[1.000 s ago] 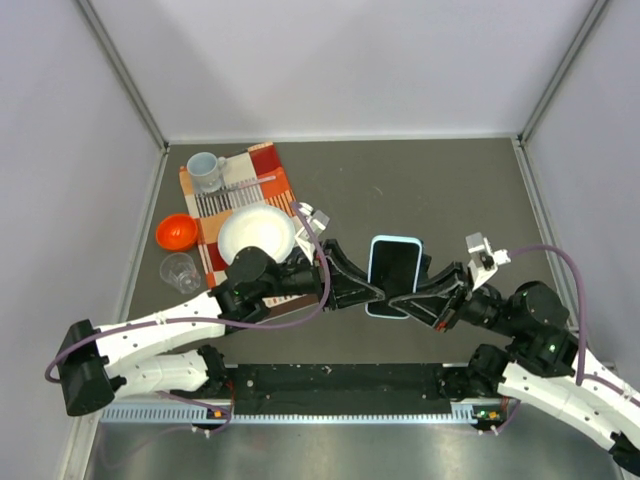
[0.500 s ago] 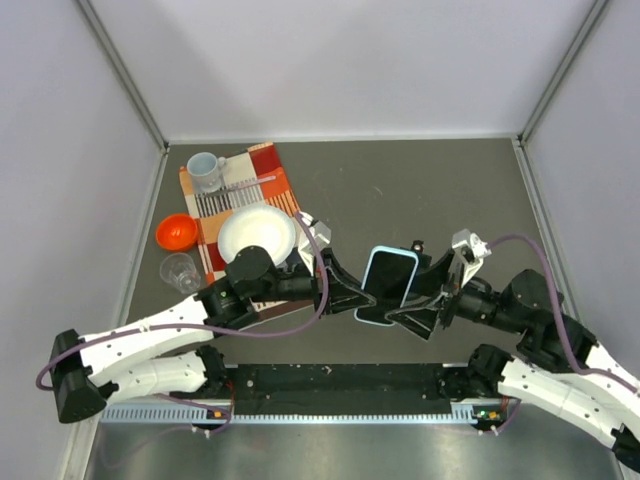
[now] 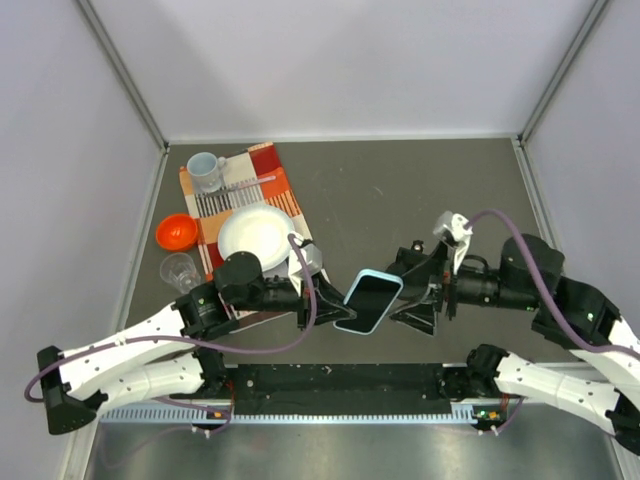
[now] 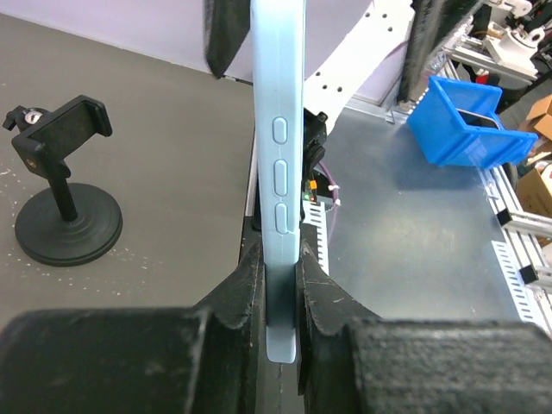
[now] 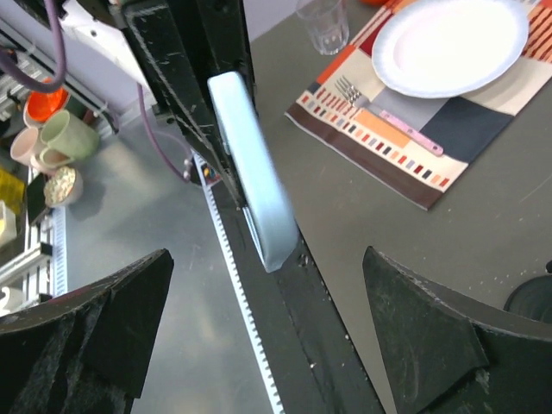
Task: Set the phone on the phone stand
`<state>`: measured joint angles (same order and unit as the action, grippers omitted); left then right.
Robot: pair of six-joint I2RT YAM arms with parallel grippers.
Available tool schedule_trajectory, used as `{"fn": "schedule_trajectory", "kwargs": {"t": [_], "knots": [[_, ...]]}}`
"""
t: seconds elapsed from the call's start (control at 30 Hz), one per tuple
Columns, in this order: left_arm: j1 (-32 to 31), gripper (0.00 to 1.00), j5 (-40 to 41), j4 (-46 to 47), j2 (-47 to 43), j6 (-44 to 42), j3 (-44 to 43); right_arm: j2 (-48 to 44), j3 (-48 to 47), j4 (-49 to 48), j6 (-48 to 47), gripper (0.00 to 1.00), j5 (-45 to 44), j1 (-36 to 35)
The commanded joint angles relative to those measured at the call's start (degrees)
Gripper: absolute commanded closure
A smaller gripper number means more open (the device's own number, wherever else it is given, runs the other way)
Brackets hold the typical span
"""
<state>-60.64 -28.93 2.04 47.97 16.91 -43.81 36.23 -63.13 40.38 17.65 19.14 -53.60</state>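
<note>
The phone (image 3: 369, 299), black screen with a light blue edge, hangs tilted above the table's near middle. My left gripper (image 3: 328, 303) is shut on its lower end; in the left wrist view the phone (image 4: 280, 129) stands edge-on between the left gripper's (image 4: 280, 259) pads. Just right of the phone my right gripper (image 3: 413, 292) is open and apart from it. In the right wrist view the phone (image 5: 254, 181) lies ahead of the right gripper's (image 5: 267, 293) wide jaws. The black phone stand (image 4: 60, 207) stands upright on the table and holds nothing. In the top view the right gripper mostly hides it.
A patterned placemat (image 3: 285, 185) at the left carries a white plate (image 3: 257, 233) and a mug (image 3: 205, 170). An orange bowl (image 3: 175, 232) and a clear glass (image 3: 180, 270) stand beside it. A blue bin (image 4: 466, 129) sits off the table's near edge.
My right gripper let go of the phone and opened wide. My left gripper carried the phone down and left, tilting it.
</note>
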Motion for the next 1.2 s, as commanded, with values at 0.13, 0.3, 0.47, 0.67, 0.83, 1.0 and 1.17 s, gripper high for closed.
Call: {"fn": "schedule_trajectory", "kwargs": {"t": [0.13,0.3,0.47,0.67,0.83,1.0,1.17], "knots": [[-0.2,1.0,-4.3,0.0,-3.7,-4.4,-0.7,7.4,-7.4,2.6,-3.9,0.16,6.2,0.0],[-0.2,1.0,-6.4,0.0,-4.0,-4.4,-0.2,10.3,-9.0,2.3,-3.7,0.27,11.0,0.0],[-0.2,1.0,-7.5,0.2,-3.4,-4.4,0.0,10.3,-6.3,-3.9,-2.2,0.39,18.1,0.0],[-0.2,1.0,-8.1,0.2,-3.7,-4.6,0.0,10.8,-3.4,-6.5,-1.2,0.45,17.5,0.0],[-0.2,1.0,-7.8,0.0,-3.4,-5.0,-0.1,10.7,-1.7,-8.4,0.4,0.51,17.3,0.0],[-0.2,1.0,-7.9,-0.2,-2.7,-5.1,-0.4,9.7,-0.5,-9.7,1.1,0.73,15.3,-0.1],[-0.2,1.0,-8.0,-1.3,-2.5,-5.6,-0.7,9.4,0.1,-10.1,1.3,0.68,13.7,0.0]]}}
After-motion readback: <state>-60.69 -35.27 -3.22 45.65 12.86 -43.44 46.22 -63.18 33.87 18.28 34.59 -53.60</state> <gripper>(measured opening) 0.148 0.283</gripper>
